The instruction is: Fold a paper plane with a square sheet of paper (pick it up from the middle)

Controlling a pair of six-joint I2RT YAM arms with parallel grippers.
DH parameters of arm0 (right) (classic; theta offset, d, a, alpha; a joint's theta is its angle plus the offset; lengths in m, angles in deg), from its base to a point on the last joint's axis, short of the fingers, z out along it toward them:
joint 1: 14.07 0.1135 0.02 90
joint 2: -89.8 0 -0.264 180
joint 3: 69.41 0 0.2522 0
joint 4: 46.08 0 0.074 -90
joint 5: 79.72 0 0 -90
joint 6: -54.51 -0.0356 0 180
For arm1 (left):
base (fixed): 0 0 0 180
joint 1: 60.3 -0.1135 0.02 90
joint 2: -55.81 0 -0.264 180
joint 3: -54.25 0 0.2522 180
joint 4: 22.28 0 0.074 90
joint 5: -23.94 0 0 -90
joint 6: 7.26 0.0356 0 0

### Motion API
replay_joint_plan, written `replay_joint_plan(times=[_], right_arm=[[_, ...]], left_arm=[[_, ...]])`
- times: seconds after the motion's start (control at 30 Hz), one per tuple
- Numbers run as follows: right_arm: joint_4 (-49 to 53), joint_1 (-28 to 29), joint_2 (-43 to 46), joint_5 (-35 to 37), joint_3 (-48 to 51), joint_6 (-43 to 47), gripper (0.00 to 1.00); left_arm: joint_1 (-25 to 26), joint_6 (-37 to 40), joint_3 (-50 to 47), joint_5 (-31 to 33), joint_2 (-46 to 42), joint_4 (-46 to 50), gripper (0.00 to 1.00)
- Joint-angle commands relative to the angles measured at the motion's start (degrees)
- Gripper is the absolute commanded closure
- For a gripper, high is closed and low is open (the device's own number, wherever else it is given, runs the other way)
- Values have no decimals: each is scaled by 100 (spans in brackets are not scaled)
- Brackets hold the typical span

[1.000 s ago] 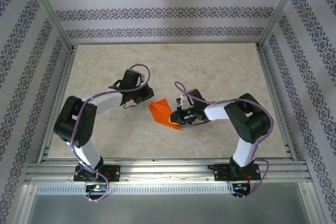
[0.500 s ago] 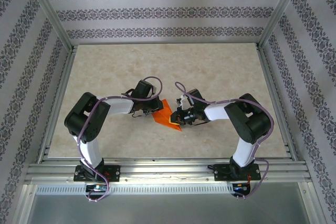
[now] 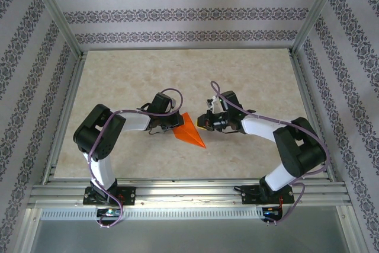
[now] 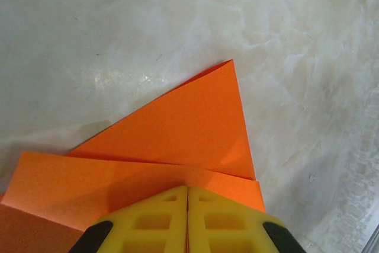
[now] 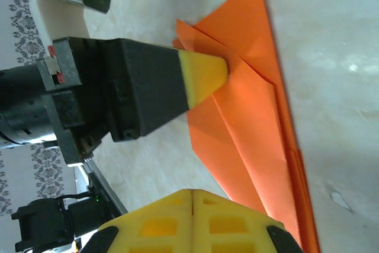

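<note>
The overhead camera is looking down from the near side; both wrist cameras are closely sharing the paper plane [image 4: 177, 140]

1 second ago the left gripper [image 3: 176, 124] hung behind and to the left of the paper plane [image 3: 190, 134], close to it. It has since swung in over the plane's left edge, and its fingertips [image 5: 204, 78] now press down on the folded flap. The right gripper [image 3: 204, 122], which lay over the plane's right half, has drawn back to the right and now stands just beside that edge. The right arm [image 3: 296, 146] has swung its elbow outward with it. The plane's pointed end, then under the right gripper, now lies uncovered ahead of the left gripper.
</note>
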Motion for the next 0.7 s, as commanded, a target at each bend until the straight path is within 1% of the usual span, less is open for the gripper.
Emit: replay_joint_plan(times=[0.0,0.13,0.23,0.5,0.6,0.67], right_arm=[[160,232,-427,79,-239,-130,100],[125,552,-861,137,-520,-154,100],[87,652,-1072,209,-639,-212,100],[261,672,-1618,286,-900,-60,100],[318,639,-1825,268,-765,28,100],[272,631,-1780,343,-537,53,100]], left_arm=[[12,13,-150,270,117,366,91],[12,17,-161,276,86,395,91],[12,46,-196,284,59,400,91],[12,7,-270,296,40,319,91],[16,-10,-292,318,39,298,91],[12,-2,-294,354,34,345,91]])
